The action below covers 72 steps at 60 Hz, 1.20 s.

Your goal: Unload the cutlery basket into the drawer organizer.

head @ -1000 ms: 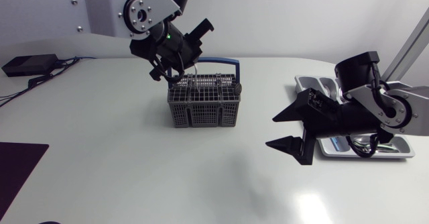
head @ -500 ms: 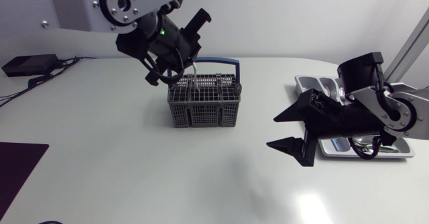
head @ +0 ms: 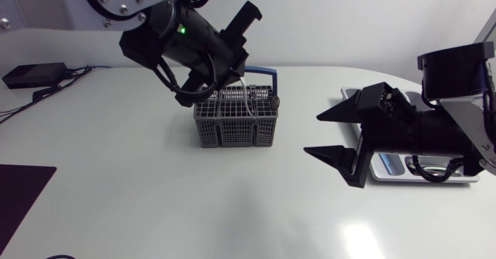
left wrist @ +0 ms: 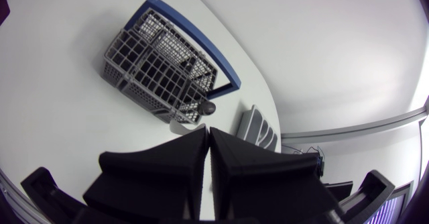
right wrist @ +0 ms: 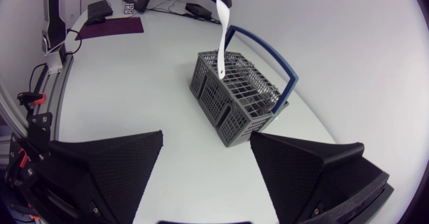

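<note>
Left gripper (head: 232,69) has risen and swung right in the last second, with its fingers pinched nearly together on a slim, pale piece of cutlery (right wrist: 221,43). Its lower end is about level with the rim of the basket (head: 235,123). I'd say extraction is nearly done and transfer is next. The basket sits mid-table near the far edge: grey plastic lattice, blue hoop handle. Right gripper (head: 312,135) is wide open and empty, beside the light grey plastic organizer (head: 353,98) at the right edge.
</note>
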Available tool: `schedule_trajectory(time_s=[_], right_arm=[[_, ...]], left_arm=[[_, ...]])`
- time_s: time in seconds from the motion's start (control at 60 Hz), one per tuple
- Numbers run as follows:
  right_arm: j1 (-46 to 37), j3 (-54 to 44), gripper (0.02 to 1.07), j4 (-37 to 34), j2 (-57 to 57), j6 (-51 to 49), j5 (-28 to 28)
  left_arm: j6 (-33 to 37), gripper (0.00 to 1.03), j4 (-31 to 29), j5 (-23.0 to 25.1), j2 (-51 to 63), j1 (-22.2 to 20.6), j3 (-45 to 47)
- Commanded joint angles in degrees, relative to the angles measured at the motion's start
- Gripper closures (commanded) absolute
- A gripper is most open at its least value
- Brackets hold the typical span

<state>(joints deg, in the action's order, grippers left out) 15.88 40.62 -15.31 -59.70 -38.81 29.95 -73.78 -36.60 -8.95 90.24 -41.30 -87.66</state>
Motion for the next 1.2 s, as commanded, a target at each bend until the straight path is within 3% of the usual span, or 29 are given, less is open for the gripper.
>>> schedule_trajectory(time_s=[0.0,0.2,0.433,0.667,0.917,1.083,1.183], right_arm=[[3.19,-1.16,0.13,1.69,1.25,3.74,-2.36],[10.66,-0.89,0.17,5.99,-0.15,7.43,-8.60],[14.36,0.51,0.38,11.44,-5.78,10.33,-12.03],[15.32,3.24,0.56,14.52,-10.96,12.26,-13.52],[14.97,5.96,0.67,15.57,-15.00,13.41,-14.05],[14.88,6.40,0.85,16.45,-16.32,13.41,-14.05],[14.88,6.22,1.02,17.16,-16.50,13.41,-15.01]], left_arm=[[-2.86,0.99,-0.40,1.83,-0.50,-0.80,1.70],[-5.06,0.99,-0.49,9.04,0.38,-0.98,2.23],[-6.64,0.99,-0.40,14.49,1.26,-0.98,2.75],[-7.26,0.99,-0.14,16.33,1.52,-0.98,3.37],[-7.61,0.99,-0.14,17.56,1.70,-0.98,3.63],[-7.78,0.99,-0.14,17.65,1.61,-0.98,3.55],[-7.78,0.99,-0.14,17.65,1.61,-0.98,3.55]])
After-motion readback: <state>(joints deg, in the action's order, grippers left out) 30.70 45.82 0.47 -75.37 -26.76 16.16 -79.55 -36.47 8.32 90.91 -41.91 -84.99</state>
